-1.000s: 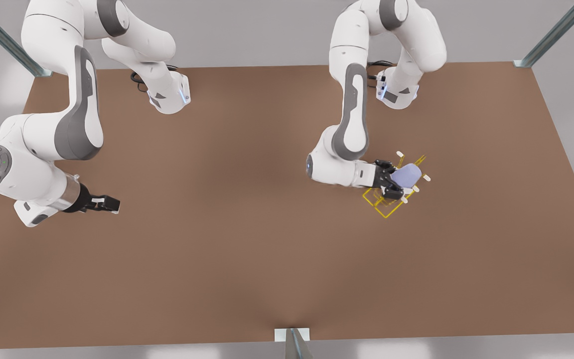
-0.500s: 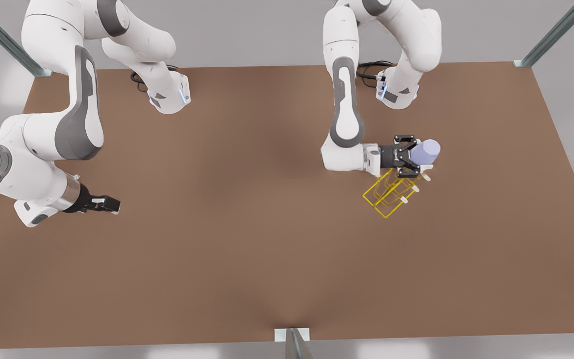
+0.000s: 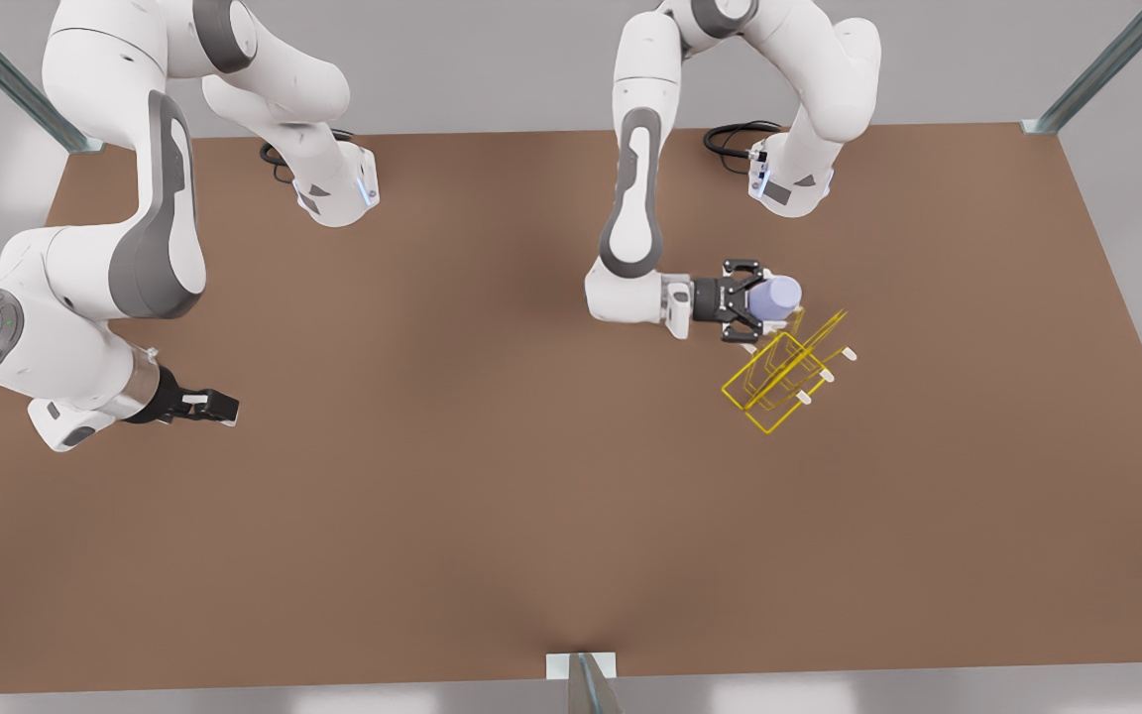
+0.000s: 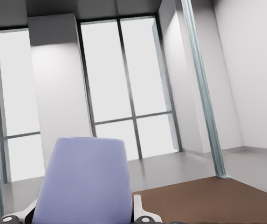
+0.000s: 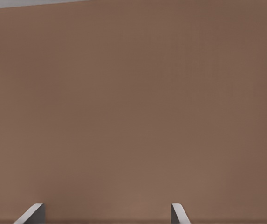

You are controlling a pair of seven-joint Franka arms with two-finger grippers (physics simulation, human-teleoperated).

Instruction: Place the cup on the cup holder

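My left gripper (image 3: 751,301) is pinching the cup (image 3: 779,296) from both sides, and I hold it up in the air, just beside the cup holder (image 3: 781,375) and a bit toward the front view's left of its top end. So the picking up is done. What is left, I think, is to bring the cup over a prong, slide it on, and let go. The cup is smooth and plain, a soft purple-blue, and one end is narrower than the other. The cup holder is made of thin yellow wire with little white tips (image 3: 826,376) on its slanted sticks. It sits on the flat brown table (image 3: 452,476). My right gripper (image 3: 206,406) waits far off, well above the table with its fingers spread apart, holding nothing.
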